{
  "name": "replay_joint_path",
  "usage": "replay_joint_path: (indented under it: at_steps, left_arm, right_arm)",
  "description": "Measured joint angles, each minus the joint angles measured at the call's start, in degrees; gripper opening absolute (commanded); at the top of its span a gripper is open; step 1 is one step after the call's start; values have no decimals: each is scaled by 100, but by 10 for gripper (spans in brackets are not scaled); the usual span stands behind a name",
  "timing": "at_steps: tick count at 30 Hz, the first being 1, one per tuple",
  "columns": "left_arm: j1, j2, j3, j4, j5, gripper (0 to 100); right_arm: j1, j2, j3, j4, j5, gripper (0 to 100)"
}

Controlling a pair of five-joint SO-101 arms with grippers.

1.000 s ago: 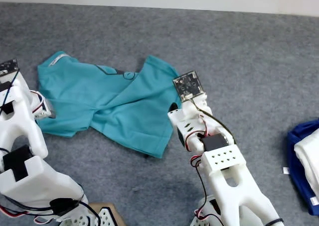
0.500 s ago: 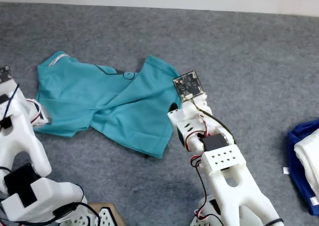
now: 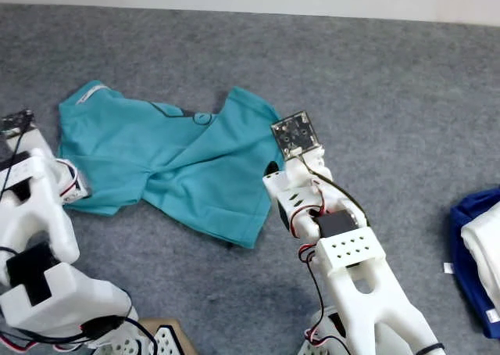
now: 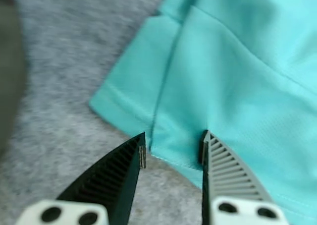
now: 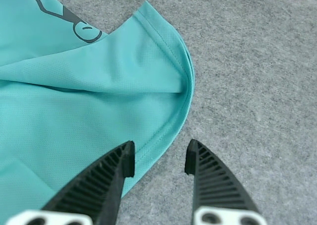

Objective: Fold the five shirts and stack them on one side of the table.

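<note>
Teal shirt (image 3: 172, 163) lay spread but rumpled on the left half of the grey bench (image 3: 391, 73), unfolded, with one side lapped over the middle and a dark printed outline showing near its far edge. My left claw (image 4: 173, 144) was at the shirt's near left corner with its jaws parted and holding nothing. The hem of the shirt (image 4: 237, 76) ran between the two tips, and I could not tell whether either tip touched the cloth. My right claw (image 5: 160, 156) was over the right edge of the shirt (image 5: 74, 96), also moderately open and empty, one finger above the curved hem and the other above bare bench. Well apart, at the right edge of the bench, a dark blue garment (image 3: 467, 234) lay with a white one (image 3: 486, 249) on top.
</note>
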Motion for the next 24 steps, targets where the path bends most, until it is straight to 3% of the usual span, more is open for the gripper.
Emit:
replay_joint_path:
  at_steps: [8,12,20,24]
  left_arm:
    - [132,53,9,-158,18,196]
    - [132,53,26,-158,413,195]
    - [264,53,26,-176,589,11]
    - [440,53,26,-176,589,9]
  right_arm:
    - [0,0,0,0,0,173]
    - [0,0,0,0,0,173]
    - [0,0,0,0,0,173]
    - [0,0,0,0,0,173]
